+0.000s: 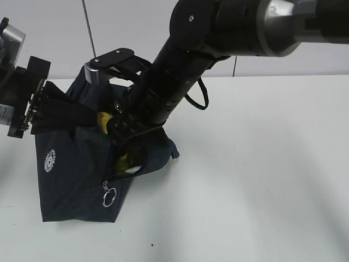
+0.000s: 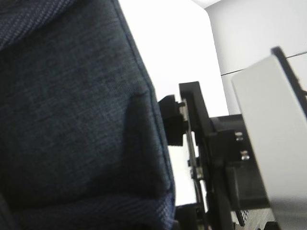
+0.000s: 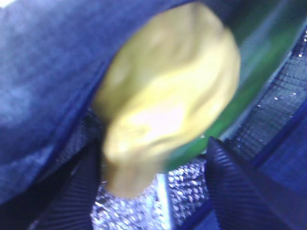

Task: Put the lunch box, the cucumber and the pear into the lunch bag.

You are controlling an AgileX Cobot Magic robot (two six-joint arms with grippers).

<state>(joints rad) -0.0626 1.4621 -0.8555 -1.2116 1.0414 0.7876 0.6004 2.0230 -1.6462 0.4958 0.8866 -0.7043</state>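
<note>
Pear (image 3: pixel 168 91) blurred inside lunch bag (image 1: pixel 76 174) — right pincer (image 3: pixel 153 191) spread around it, left pincer (image 1: pixel 32 112) pinching the bag's rim

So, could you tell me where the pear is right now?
The pear is inside the lunch bag, left of centre in the exterior view, between the right gripper's open fingers, lying against the cucumber.

navy lunch bag (image 1: pixel 76 180), pear (image 1: pixel 103 121) inside
</note>
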